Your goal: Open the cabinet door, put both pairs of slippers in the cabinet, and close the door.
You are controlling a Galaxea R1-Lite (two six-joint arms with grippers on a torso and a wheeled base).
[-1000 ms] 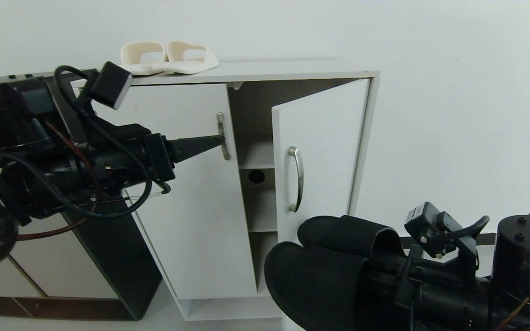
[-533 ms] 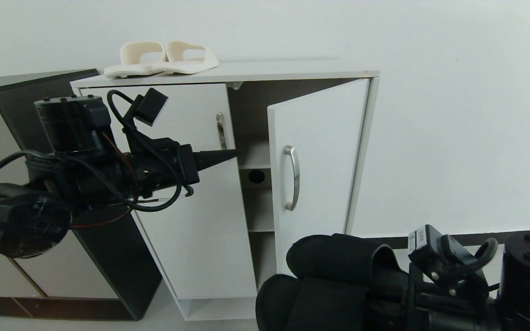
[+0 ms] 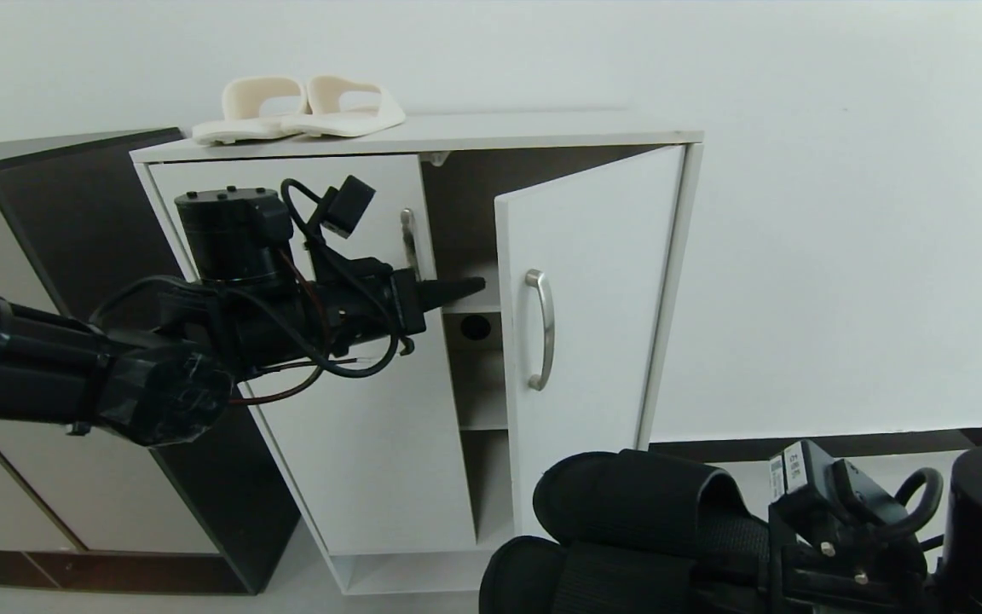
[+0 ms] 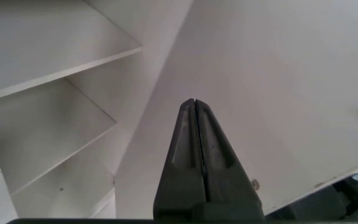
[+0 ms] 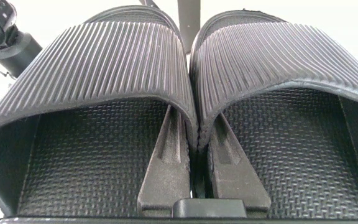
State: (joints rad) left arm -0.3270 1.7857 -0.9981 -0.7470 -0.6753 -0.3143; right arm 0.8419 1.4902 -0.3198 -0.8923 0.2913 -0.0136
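Note:
The white cabinet (image 3: 542, 128) has its right door (image 3: 593, 324) swung partly open, with shelves (image 3: 478, 303) showing in the gap. My left gripper (image 3: 474, 286) is shut, its tip inside that gap, between the left door's edge and the right door; in the left wrist view its fingers (image 4: 194, 155) are pressed together before the shelves (image 4: 55, 68). A cream pair of slippers (image 3: 303, 107) lies on the cabinet top. My right gripper (image 5: 194, 158), low at the front right, is shut on the black pair of slippers (image 3: 627, 520), clamping the two inner walls (image 5: 191, 81) together.
A dark cabinet (image 3: 73, 213) stands against the white one's left side. The left door (image 3: 346, 341) stays closed, with its metal handle (image 3: 408, 243) near the gap. The right door carries a curved handle (image 3: 542, 328). A bare wall and floor lie to the right.
My left arm has moved right, its tip going from the left door's handle into the gap. The right door swung slightly toward closed. My right arm sank lower with the black slippers.

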